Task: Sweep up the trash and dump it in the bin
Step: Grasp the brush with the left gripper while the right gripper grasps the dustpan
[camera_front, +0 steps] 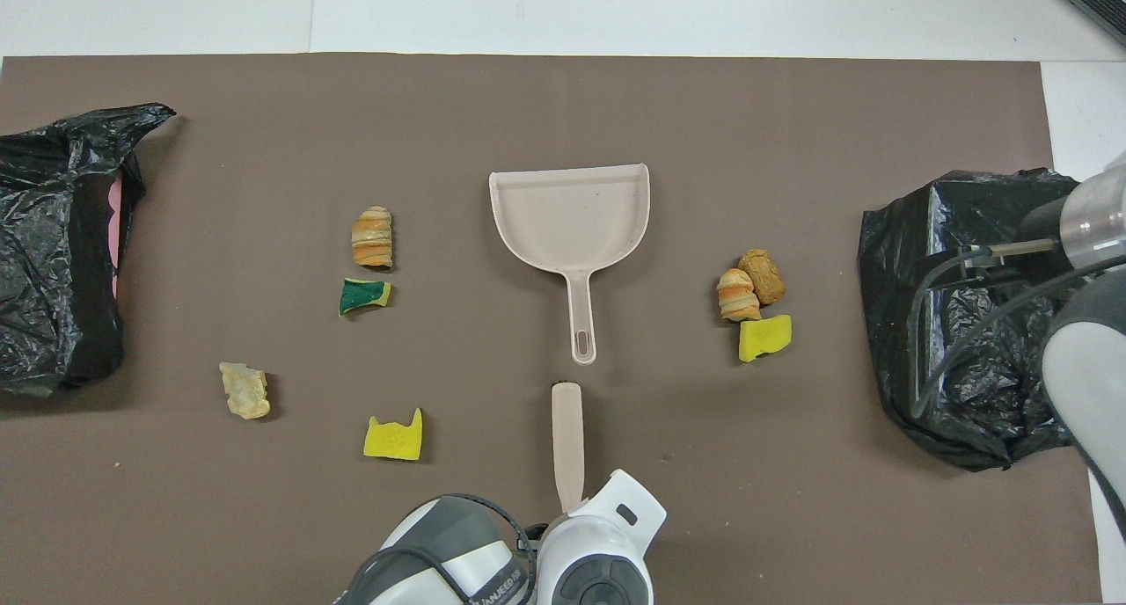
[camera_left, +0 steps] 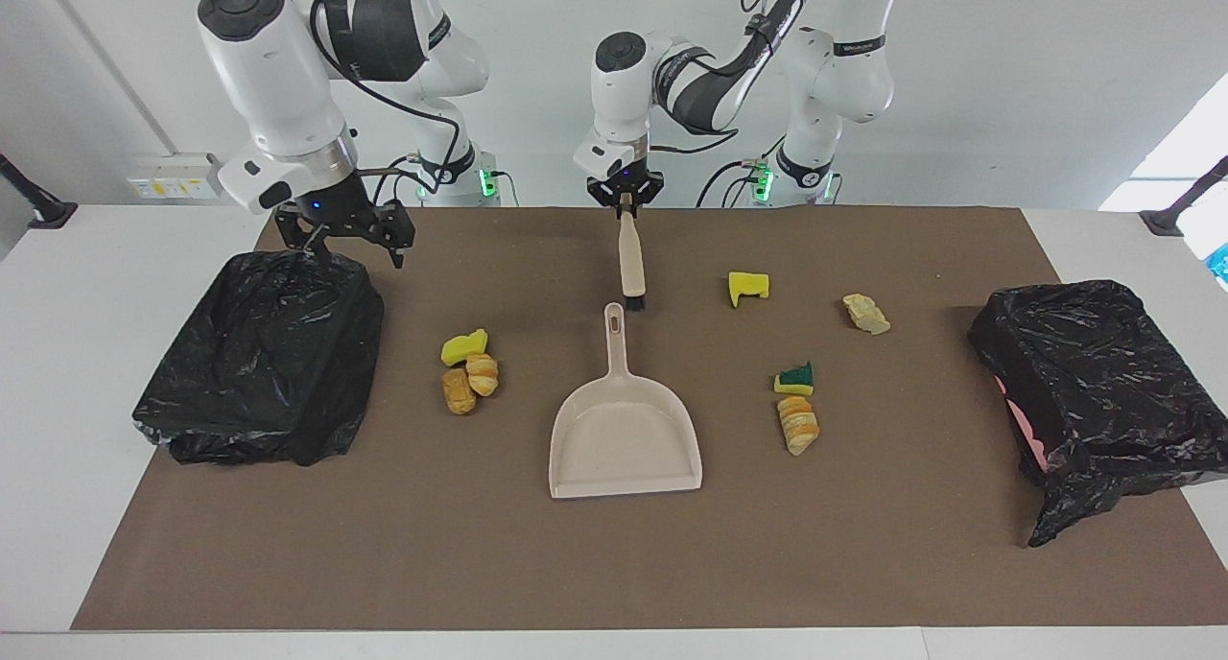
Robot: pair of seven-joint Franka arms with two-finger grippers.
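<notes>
Facing view: left gripper has its jaws clamped on the handle end of the brush, brush lifted and hanging bristles-down, tilted, tip just above the mat near the dustpan handle. Dustpan lies flat on the brown mat, mid-desk, just below the brush tip, not touching.

Right gripper hangs with jaws apart over the inner edge of the black bag at the right arm's end. A second black bag sits at the left arm's end.

Trash, all still on the mat:
- yellow sponge plus two bread pieces, between right jaws and dustpan
- yellow sponge chunk and cream lump, toward the left arm's end from the left jaws
- green-yellow sponge close to a bread piece, beside the dustpan
</notes>
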